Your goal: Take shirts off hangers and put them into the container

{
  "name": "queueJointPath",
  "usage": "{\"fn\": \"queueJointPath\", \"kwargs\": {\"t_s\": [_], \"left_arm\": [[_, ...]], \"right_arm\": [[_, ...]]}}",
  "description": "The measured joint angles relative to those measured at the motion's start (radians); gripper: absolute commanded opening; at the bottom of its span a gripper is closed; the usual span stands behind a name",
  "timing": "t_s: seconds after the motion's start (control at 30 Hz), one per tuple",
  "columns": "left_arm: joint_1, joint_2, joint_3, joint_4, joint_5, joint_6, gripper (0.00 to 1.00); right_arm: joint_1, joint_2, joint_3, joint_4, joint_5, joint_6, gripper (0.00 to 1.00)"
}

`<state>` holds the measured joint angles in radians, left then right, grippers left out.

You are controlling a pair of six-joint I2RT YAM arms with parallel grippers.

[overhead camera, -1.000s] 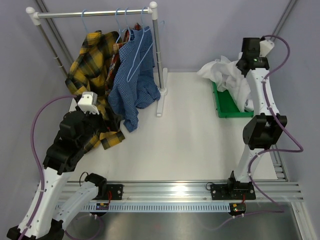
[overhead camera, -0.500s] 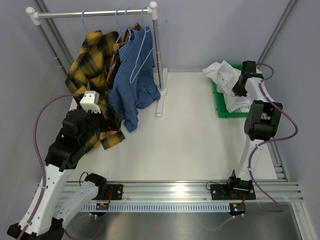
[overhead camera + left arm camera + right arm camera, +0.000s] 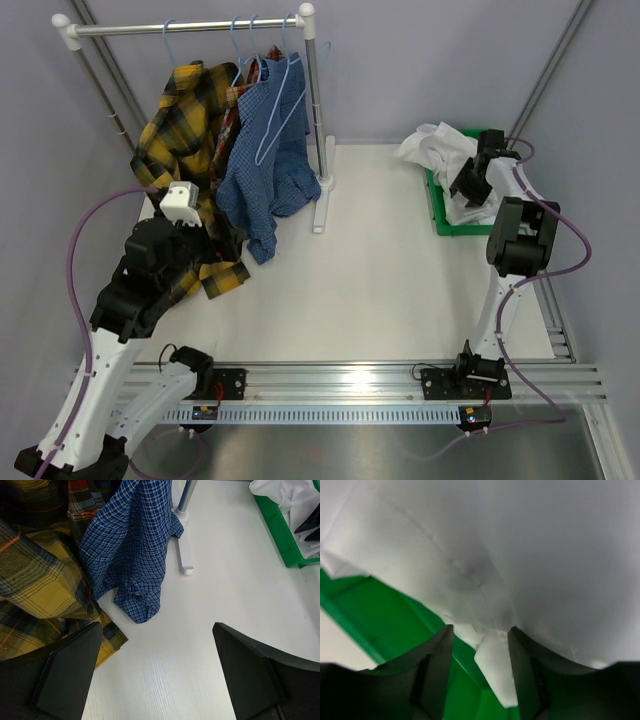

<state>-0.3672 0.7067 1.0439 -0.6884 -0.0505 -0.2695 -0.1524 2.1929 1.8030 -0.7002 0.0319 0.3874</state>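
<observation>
One of four done: the white shirt (image 3: 440, 148) lies heaped in the green container (image 3: 455, 224), one edge spilling over its rim. Your right gripper (image 3: 470, 180) sits on it, jaws apart, a loose fold between them. The yellow plaid shirt (image 3: 180, 120), red plaid shirt (image 3: 240, 95) and blue check shirt (image 3: 265, 160) hang at the rail (image 3: 190, 28), all yet to do. Your left gripper (image 3: 155, 630) hovers by the yellow hem, jaws wide.

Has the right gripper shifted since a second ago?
Yes. In the top view the right gripper has come down, from well above the container to the white shirt in it.
</observation>
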Motion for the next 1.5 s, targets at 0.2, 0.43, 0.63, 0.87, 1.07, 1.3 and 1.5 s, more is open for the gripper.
{"fn": "queueJointPath", "kwargs": {"t_s": [0.2, 0.43, 0.63, 0.87, 1.07, 1.3, 1.5], "left_arm": [[0.0, 0.0, 0.0, 0.0, -0.002, 0.0, 0.99], [0.0, 0.002, 0.0, 0.0, -0.002, -0.001, 0.99], [0.0, 0.003, 0.0, -0.003, -0.002, -0.001, 0.99], [0.0, 0.02, 0.001, -0.02, -0.002, -0.001, 0.99], [0.0, 0.031, 0.001, -0.031, -0.002, -0.001, 0.99], [0.0, 0.03, 0.001, -0.047, -0.003, -0.001, 0.99], [0.0, 0.028, 0.001, -0.069, -0.003, -0.001, 0.99]], "right_arm": [[0.007, -0.174, 0.027, -0.005, 0.003, -0.073, 0.74], [0.127, -0.262, 0.208, 0.049, 0.021, -0.282, 0.87], [0.24, -0.114, 0.389, 0.06, -0.016, -0.422, 0.89], [0.23, 0.091, 0.467, 0.051, -0.018, -0.432, 0.88], [0.229, 0.183, 0.505, 0.053, -0.021, -0.399, 0.86], [0.229, 0.246, 0.557, 0.098, -0.045, -0.349, 0.32], [0.229, 0.257, 0.557, 0.138, -0.014, -0.319, 0.0]]}}
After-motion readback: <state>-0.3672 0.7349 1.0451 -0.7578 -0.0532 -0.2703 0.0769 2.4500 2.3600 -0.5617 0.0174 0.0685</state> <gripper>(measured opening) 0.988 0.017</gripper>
